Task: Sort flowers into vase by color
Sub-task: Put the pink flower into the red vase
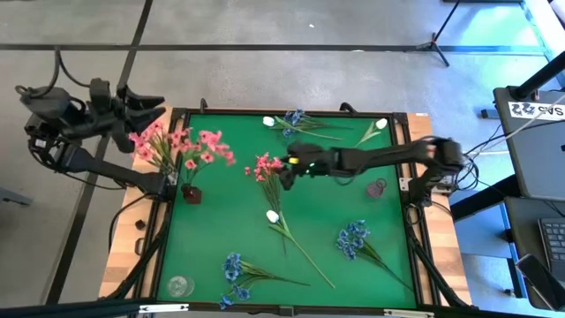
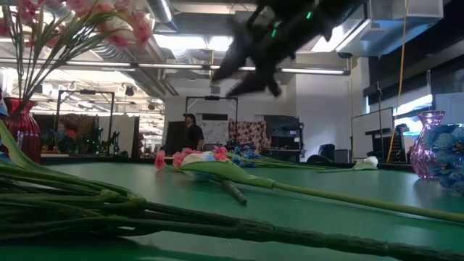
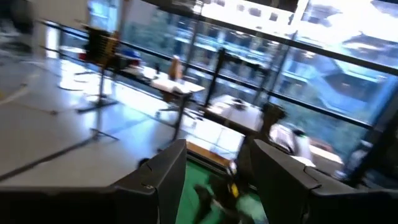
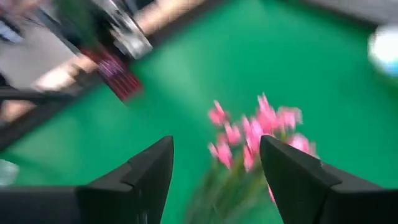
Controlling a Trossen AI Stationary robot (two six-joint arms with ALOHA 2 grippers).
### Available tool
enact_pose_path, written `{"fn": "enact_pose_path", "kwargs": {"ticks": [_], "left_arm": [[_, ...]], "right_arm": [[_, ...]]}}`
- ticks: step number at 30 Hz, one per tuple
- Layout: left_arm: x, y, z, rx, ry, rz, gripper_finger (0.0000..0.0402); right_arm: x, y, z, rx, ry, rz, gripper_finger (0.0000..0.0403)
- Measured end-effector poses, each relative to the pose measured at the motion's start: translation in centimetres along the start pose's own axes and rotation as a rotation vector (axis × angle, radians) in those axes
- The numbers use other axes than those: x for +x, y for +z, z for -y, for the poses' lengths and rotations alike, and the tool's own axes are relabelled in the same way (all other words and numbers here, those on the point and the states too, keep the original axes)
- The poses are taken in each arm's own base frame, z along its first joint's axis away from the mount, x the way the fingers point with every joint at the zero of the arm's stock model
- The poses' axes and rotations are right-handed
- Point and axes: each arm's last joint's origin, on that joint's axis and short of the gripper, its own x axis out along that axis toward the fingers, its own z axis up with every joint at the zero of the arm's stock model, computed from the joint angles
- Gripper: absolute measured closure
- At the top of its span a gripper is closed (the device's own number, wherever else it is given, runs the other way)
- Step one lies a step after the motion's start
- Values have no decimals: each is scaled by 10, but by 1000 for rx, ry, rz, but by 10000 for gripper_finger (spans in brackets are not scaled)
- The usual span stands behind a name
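Fingers first: the right gripper (image 1: 288, 170) has its fingers spread apart with nothing between them, hanging right over a loose pink sprig (image 1: 263, 166) near the middle of the table. In the right wrist view those pink blossoms (image 4: 258, 134) sit just past the two dark fingers (image 4: 140, 177), not touched. The left gripper (image 1: 141, 104) is up off the far-left corner of the table, fingers also released and holding nothing, pointing out at the room.

The flowers, biggest bunch down: a big spray of pink blossoms (image 1: 181, 146) already stands in a dark red vase (image 1: 191, 193) by the left edge. Blue clusters on thin green stems are lying flat: one near the front edge (image 1: 234, 269), one front right (image 1: 353, 237), one at the far edge (image 1: 294, 118). A white bud on a long stem (image 1: 273, 215) lies mid-table, another white bud (image 1: 380, 124) sits far right, and one more (image 1: 268, 121) is beside the far blue cluster. A pinkish glass vase (image 1: 377, 188) stands on the right side, and a clear one (image 1: 179, 286) at the front left corner.

The table (image 1: 221, 221) is covered in green felt with a black frame. Around it is grey floor with cables; the low view shows a big workshop with ceiling ducts and strip lights, plus a person (image 2: 192, 134) standing way back.
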Motion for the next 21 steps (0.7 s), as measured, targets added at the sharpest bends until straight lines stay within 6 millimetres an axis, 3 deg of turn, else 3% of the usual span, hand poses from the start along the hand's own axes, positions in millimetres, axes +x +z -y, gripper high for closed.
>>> {"fn": "enact_pose_path", "kwargs": {"ticks": [3, 7, 11, 15, 21], "left_arm": [[-1, 0, -2, -10, 43, 11, 228], [-1, -1, 1, -10, -38, -14, 228], [1, -1, 2, -7, -62, -28, 228], [2, -2, 3, -6, -61, -31, 228], [5, -2, 4, -10, -62, -38, 228]], "right_arm": [[21, -14, -10, -15, -28, -75, 165], [49, -32, -24, -15, -46, -110, 164], [78, -51, -18, 92, -87, -160, 158], [91, -61, -11, 130, -91, -197, 132], [102, -73, -3, 45, -196, -168, 91]]}}
